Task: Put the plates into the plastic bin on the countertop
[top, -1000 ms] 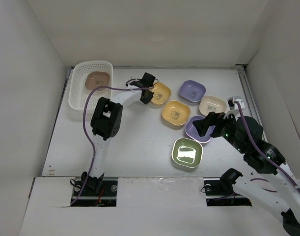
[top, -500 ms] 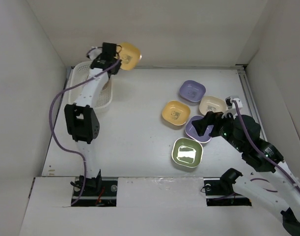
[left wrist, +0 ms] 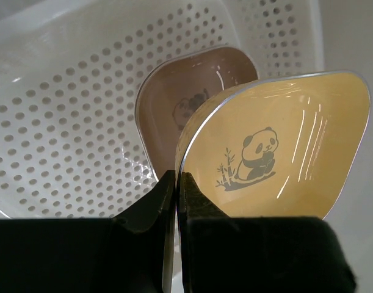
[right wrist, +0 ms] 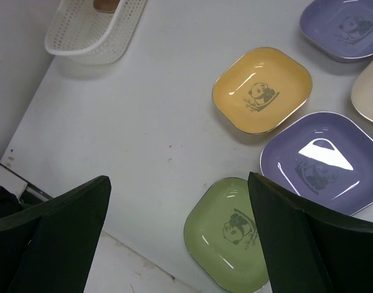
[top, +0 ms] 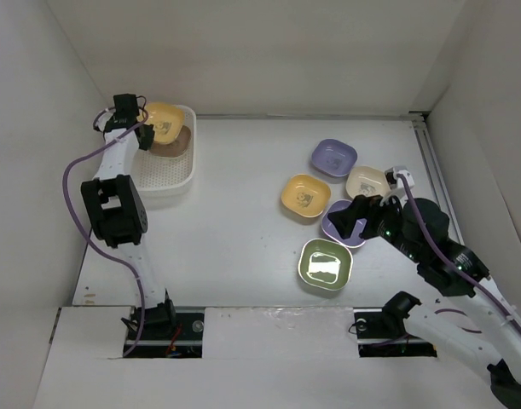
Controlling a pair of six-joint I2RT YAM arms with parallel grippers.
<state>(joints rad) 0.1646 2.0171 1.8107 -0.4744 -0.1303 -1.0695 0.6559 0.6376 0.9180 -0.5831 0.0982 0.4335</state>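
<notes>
My left gripper [top: 130, 117] is shut on the rim of a yellow plate [top: 164, 122], which it holds tilted above the far end of the white plastic bin [top: 162, 173]. In the left wrist view the jaws [left wrist: 176, 178] pinch that yellow plate [left wrist: 278, 152] by its edge, with a brown plate [left wrist: 186, 97] lying in the bin [left wrist: 64, 122] beneath it. My right gripper [top: 352, 218] hovers open over the plates at the right, and nothing is between its fingers [right wrist: 179, 180]. Below it lie a green plate [right wrist: 232, 232], a lavender plate [right wrist: 323, 162] and a yellow plate [right wrist: 262, 90].
On the countertop [top: 243, 213] at the right lie a lavender plate [top: 333, 158], a cream plate [top: 368, 182], a yellow plate [top: 305, 195], a second lavender plate [top: 342, 225] partly under my right gripper, and a green plate [top: 325, 264]. White walls enclose the countertop.
My left arm lifted a yellow plate off the countertop, swung left and came down over the bin's far end. The right arm has barely moved.
</notes>
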